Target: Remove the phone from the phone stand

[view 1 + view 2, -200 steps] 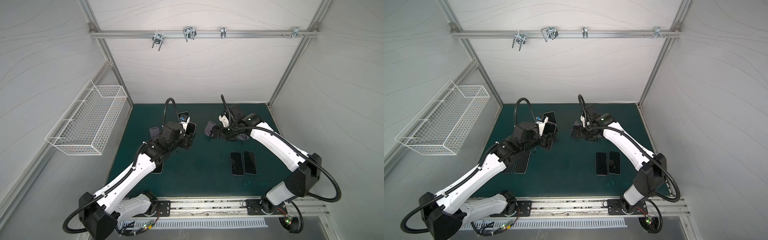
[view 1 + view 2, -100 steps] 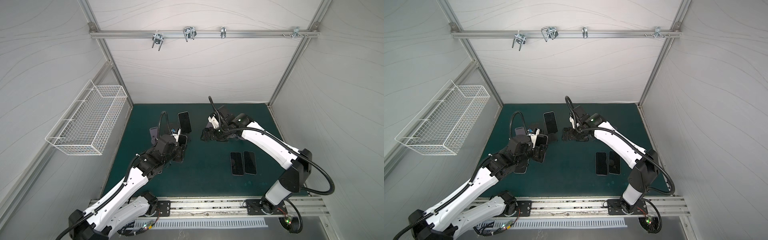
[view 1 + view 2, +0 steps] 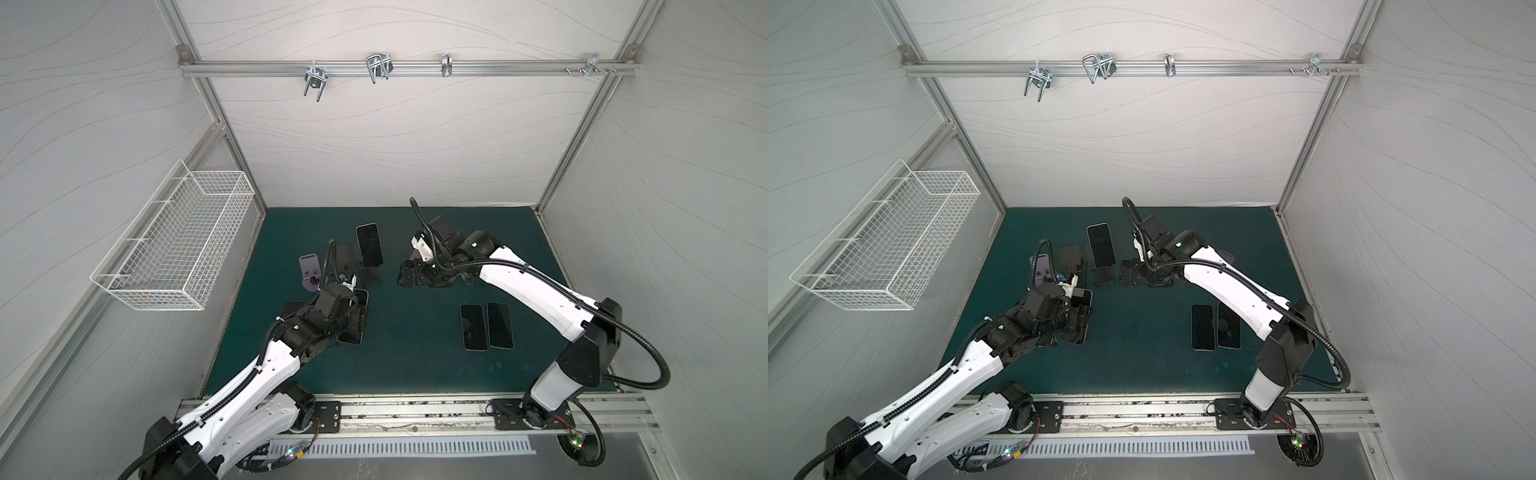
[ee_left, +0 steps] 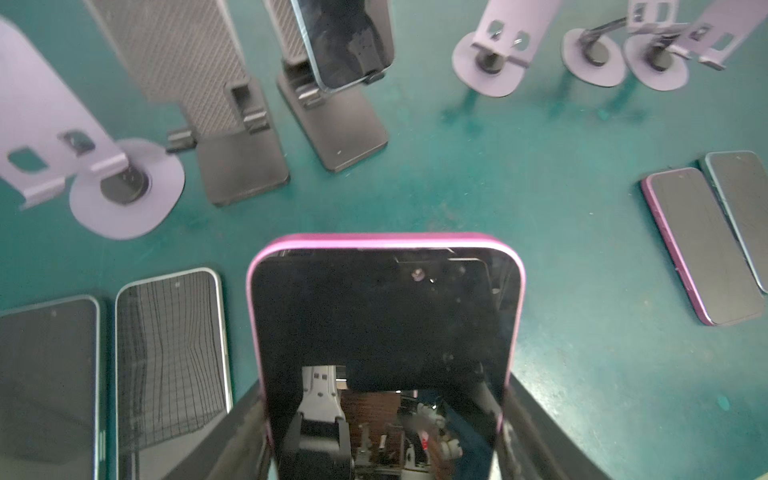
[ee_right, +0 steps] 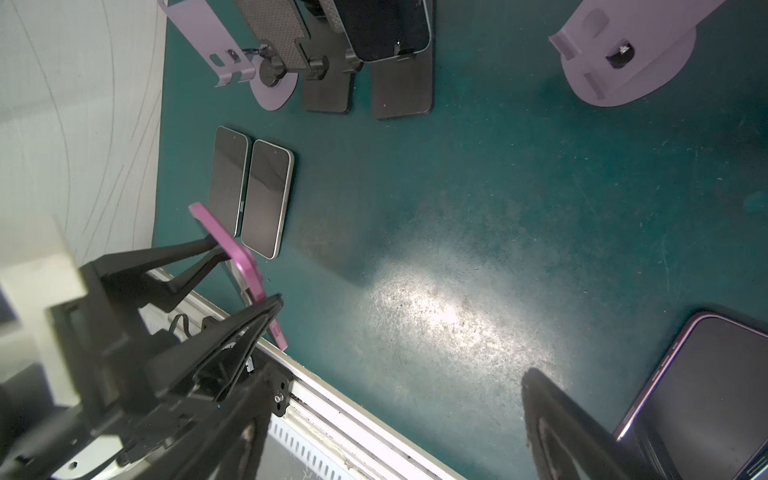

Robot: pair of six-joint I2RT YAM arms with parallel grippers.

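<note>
The green table point(image 3: 415, 365) fills the floor of the cell, and a white wire basket point(image 3: 174, 249) hangs on the side wall. Toward the back stand a lilac stand point(image 3: 309, 272), a bare black stand point(image 3: 1070, 258) and a loaded black stand point(image 3: 370, 277) that carries a dark phone point(image 3: 369, 245), leaning back on it. The left end effector point(image 3: 354, 313) grips a magenta-rimmed phone point(image 4: 382, 316) by its long edges, tilted and clear of the table in front of the stands. Only the wrist views show that rim's colour. The left wrist view also shows two flat phones point(image 4: 166, 357) beside it, which the arm mostly covers in both top views. The right end effector point(image 3: 404, 276) is spread wide with nothing between its jaws, just beside the loaded black stand, and another flat pair point(image 3: 473, 328) lies near that arm
</note>
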